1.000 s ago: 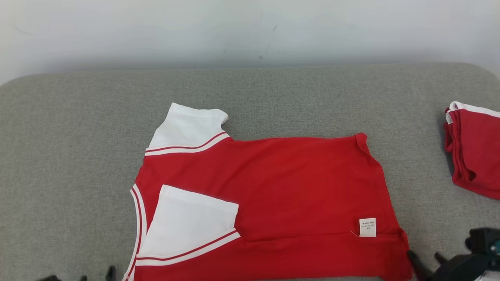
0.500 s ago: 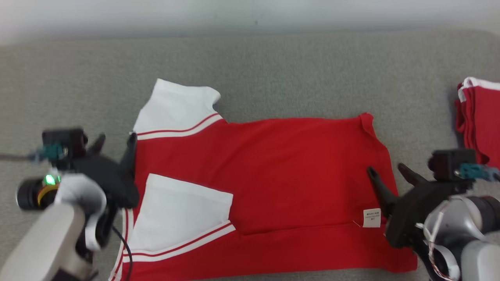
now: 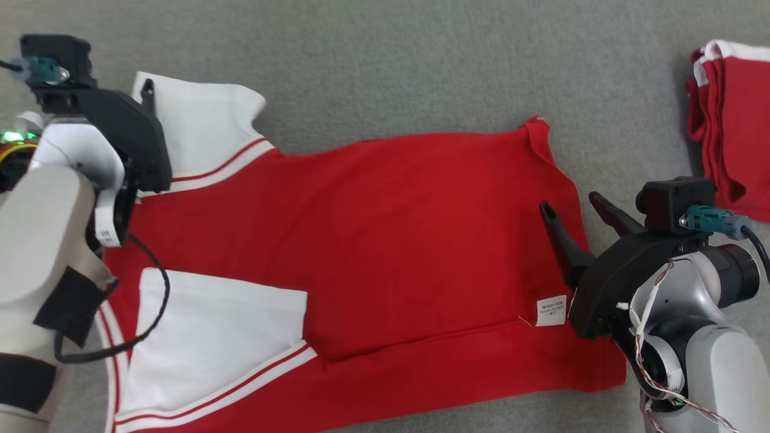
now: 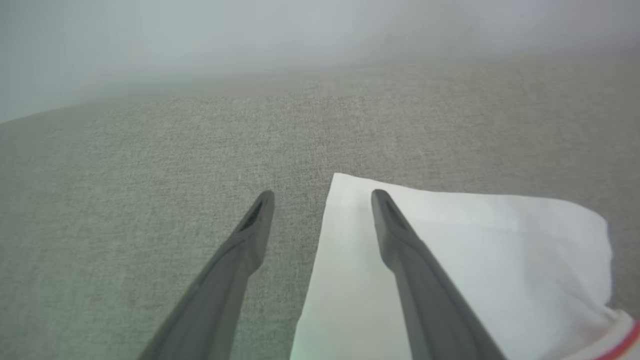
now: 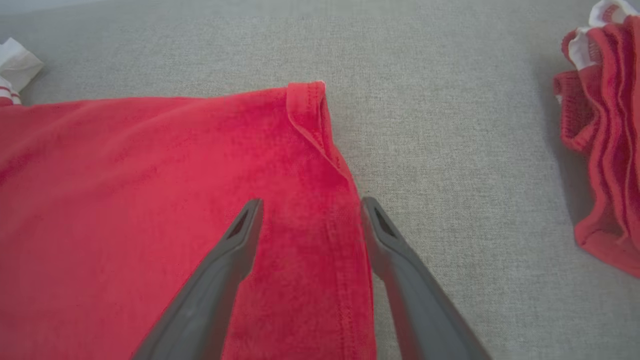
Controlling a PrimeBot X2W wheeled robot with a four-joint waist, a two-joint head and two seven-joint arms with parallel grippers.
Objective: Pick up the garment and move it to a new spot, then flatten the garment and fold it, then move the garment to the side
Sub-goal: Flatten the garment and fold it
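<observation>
Grey cloth-covered desk (image 3: 391,54) with the red garment (image 3: 391,228) spread flat across the middle, one white sleeve (image 3: 222,325) folded in over the body, the other sleeve (image 3: 198,120) sticking out at the far left corner. Over that outer sleeve, the left gripper (image 4: 322,196), jaws wide, one finger above white cloth, one above bare desk. At the garment's right hem, near the care label (image 3: 551,310), the right gripper (image 3: 570,202), jaws wide too, straddling the hem, holding nothing. Far right, well apart, a folded red pile (image 3: 734,120).

Left gripper (image 4: 322,196), right gripper (image 3: 570,202) newly forward over garment (image 3: 391,240).
</observation>
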